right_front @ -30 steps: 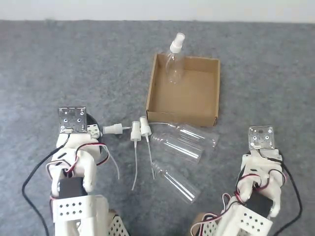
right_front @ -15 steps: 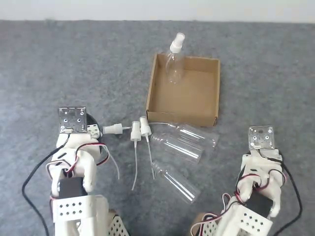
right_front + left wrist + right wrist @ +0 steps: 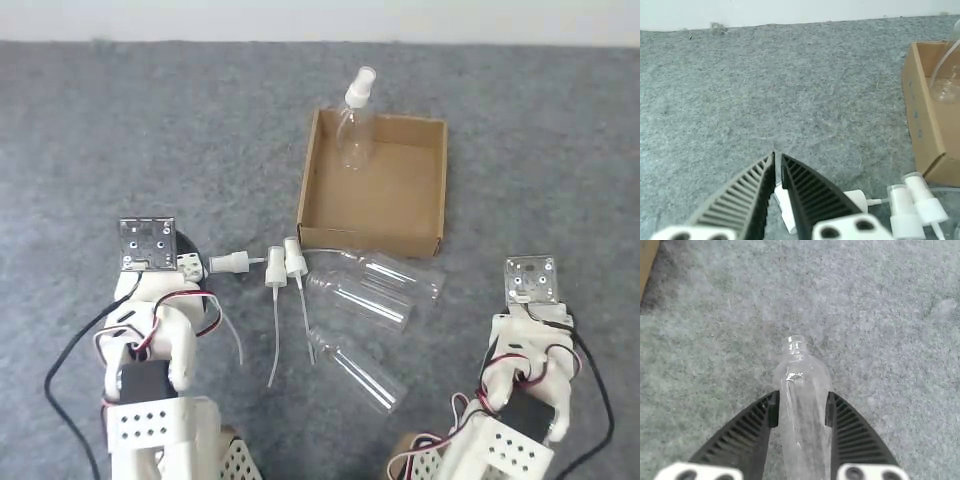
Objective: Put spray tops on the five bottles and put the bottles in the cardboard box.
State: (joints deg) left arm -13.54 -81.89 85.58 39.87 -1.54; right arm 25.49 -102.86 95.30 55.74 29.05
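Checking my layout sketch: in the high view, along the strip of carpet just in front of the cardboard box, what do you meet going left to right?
Left arm → white plastic spray top lying on its side → second white spray top → third white spray top → cluster of clear uncapped plastic bottles → right arm.

Brown cardboard box (image 3: pixel 390 190), white spray tops (image 3: pixel 276 268), clear bottle (image 3: pixel 802 390), mottled grey carpet (image 3: pixel 150 130)

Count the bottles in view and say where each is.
5. A capped bottle stands in the cardboard box. Three lie uncapped in front of it: far bottle, middle bottle, near bottle. The fifth bottle is gripped in the right end effector.
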